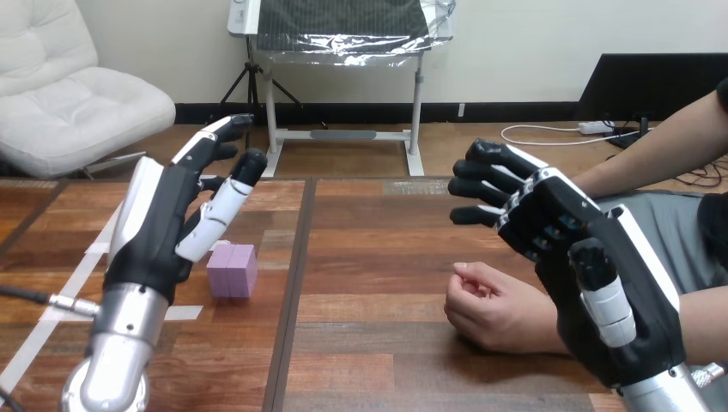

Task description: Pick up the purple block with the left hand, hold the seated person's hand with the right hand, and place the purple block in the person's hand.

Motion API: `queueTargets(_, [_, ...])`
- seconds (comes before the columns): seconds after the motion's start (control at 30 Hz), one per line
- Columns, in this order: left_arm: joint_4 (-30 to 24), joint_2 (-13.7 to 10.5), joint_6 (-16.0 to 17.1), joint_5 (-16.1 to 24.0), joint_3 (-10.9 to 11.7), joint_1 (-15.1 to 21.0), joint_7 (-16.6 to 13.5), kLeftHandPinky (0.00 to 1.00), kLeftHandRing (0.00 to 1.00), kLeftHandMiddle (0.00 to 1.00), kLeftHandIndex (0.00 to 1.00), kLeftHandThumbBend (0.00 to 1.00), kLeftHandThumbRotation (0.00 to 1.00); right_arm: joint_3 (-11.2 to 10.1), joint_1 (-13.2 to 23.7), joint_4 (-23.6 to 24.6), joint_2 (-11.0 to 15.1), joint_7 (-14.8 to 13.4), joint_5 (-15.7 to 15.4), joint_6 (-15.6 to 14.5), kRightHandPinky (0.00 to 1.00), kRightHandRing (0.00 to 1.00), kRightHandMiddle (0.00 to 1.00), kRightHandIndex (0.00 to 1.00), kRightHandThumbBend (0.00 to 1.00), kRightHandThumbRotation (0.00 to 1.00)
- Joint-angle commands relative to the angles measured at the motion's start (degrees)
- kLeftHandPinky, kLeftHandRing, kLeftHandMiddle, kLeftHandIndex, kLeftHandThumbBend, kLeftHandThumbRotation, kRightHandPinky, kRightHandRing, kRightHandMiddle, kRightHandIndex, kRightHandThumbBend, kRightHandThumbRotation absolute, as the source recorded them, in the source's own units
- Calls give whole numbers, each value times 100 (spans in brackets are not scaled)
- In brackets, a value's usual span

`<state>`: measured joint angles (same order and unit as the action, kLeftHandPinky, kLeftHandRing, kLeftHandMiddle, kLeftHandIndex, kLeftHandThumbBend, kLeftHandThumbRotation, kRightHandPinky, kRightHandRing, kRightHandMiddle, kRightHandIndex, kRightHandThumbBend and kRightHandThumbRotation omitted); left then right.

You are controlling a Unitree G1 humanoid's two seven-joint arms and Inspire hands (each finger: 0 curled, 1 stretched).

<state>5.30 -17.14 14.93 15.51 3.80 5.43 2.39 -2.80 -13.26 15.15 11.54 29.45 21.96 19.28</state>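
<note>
The left hand [159, 232] is raised above the desk [378, 343], its fingers [219, 215] spread loosely and nearly straight, holding nothing. Just beyond and below the thumb tip, a little toward the middle of the desk, sits the purple block [232, 270], a small cube resting flat on the wood and touching nothing else. It looks light and rigid, with flat matte faces that should not slip and nothing fragile about it. A good hold would be across two opposite side faces, thumb on one and fingers on the other. There is bare wood on every side of the block, so the fingers have room to come down around it. A pale tape strip [94, 257] lies on the outer side of the left hand. The right hand [592, 257] hovers with its fingers [481, 184] relaxed and slightly bent, holding nothing. Just below those fingers rests the person's hand [494, 309], loosely closed on the desk. Whether the right palm touches the person's wrist cannot be told. A wide stretch of open desk, crossed by a dark seam [292, 300], separates the block from the person's hand, well clear of the edges.
</note>
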Motion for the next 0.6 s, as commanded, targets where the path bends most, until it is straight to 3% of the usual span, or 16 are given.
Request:
queueTargets(0.0, [530,-248,138,141,-127,600,25,70,87,90,86,59,100,-54,354,77,7,-33,30,29,74,81,82,83,93,81])
queueTargets(0.27, [1296,-411,361,334,-269,1006,-32,71,86,89,85,56,94,-68,366,73,3,-42,16,54,74,81,82,83,92,81])
queueTargets(0.57, [2077,-566,467,653,-477,1441,-161,70,85,88,85,61,89,-76,368,89,1,-93,-36,43,75,81,82,82,92,81])
